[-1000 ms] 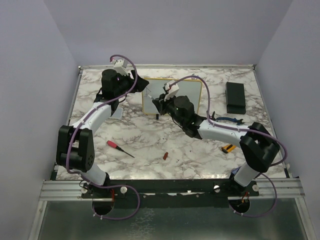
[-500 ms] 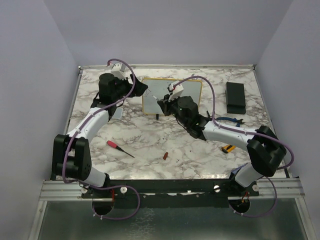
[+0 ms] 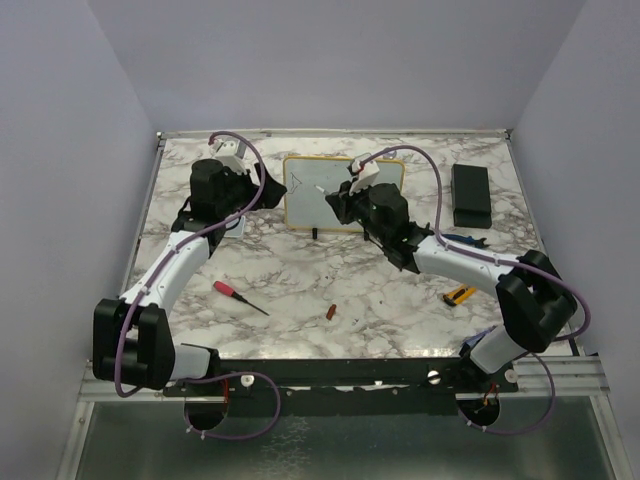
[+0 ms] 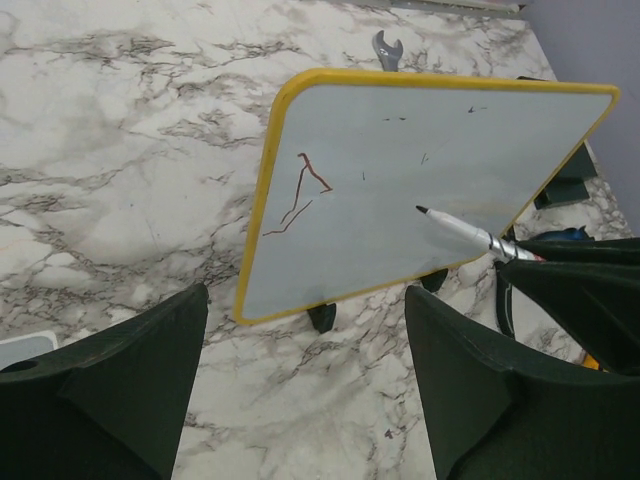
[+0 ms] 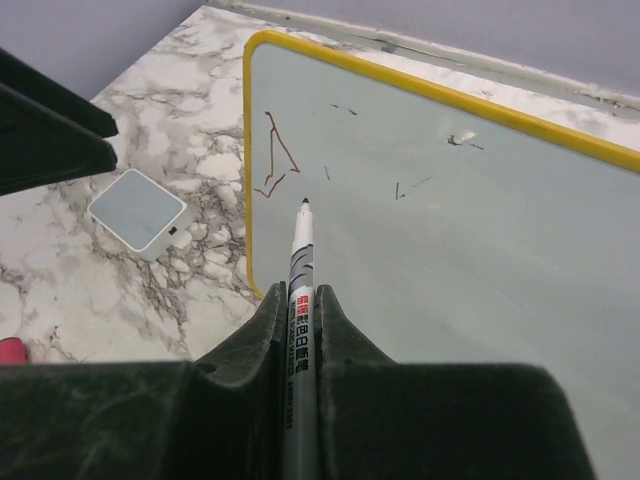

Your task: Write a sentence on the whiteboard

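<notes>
The whiteboard [image 3: 322, 188], pale with a yellow frame and small black feet, stands tilted at the back of the table. On it is one thin angular dark stroke [image 5: 276, 154] near the left edge, plus a few tiny marks. My right gripper [image 5: 298, 296] is shut on a grey marker [image 5: 300, 250], which points at the board. The marker's tip lies just right of the stroke; whether it touches the board I cannot tell. My left gripper [image 4: 308, 292] is open, raised near the board's left edge [image 4: 262, 300], with nothing between its fingers [image 4: 130, 370].
A small grey square pad [image 5: 140, 212] lies left of the board. A red-handled screwdriver [image 3: 238, 296] and a small red cap [image 3: 330, 312] lie near the front. A black box [image 3: 471, 194], blue pliers [image 3: 458, 240] and a yellow-black tool [image 3: 458, 295] are on the right. A wrench [image 4: 386, 48] lies behind the board.
My left gripper has drawn back to the left, away from the board's edge, and opened wider. The right gripper has carried the marker rightward along the board.
</notes>
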Available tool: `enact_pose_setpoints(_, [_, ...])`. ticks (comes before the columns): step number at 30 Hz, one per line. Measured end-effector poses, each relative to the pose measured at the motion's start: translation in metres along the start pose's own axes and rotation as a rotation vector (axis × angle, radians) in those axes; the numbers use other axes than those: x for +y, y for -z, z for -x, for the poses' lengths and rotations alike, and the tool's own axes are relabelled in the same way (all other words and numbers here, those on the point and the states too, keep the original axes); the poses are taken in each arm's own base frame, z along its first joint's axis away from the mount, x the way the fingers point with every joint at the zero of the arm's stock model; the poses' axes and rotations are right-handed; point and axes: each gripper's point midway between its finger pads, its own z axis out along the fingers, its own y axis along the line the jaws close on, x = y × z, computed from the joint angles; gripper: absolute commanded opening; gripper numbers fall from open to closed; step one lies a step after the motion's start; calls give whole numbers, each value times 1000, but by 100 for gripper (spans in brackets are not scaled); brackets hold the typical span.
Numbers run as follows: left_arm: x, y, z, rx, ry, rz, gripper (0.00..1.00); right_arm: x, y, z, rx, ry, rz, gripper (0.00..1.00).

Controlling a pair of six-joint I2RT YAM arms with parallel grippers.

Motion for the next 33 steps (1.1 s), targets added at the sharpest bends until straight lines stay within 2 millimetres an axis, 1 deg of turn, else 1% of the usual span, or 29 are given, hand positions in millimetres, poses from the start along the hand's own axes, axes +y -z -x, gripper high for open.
enact_pose_setpoints(6, [8, 5, -11, 32, -10, 39, 79, -1, -2, 0, 2, 4, 13, 1])
enact_pose_setpoints(9, [9, 6, -13, 40, -10, 43, 79, 0, -7, -2, 5, 8, 15, 1])
enact_pose_setpoints(14, [10, 6, -17, 55, -8, 49, 78, 0, -18, -10, 24, 16, 16, 1])
enact_pose_setpoints(22, [11, 7, -17, 57, -15, 52, 77, 0, -29, -21, 43, 18, 14, 1])
enact_pose_setpoints(29, [11, 7, -17, 58, -18, 52, 77, 2, -43, -15, 26, 16, 16, 0])
enact_pose_setpoints(33, [11, 7, -17, 58, -18, 52, 77, 1, -47, -18, 29, 17, 11, 0])
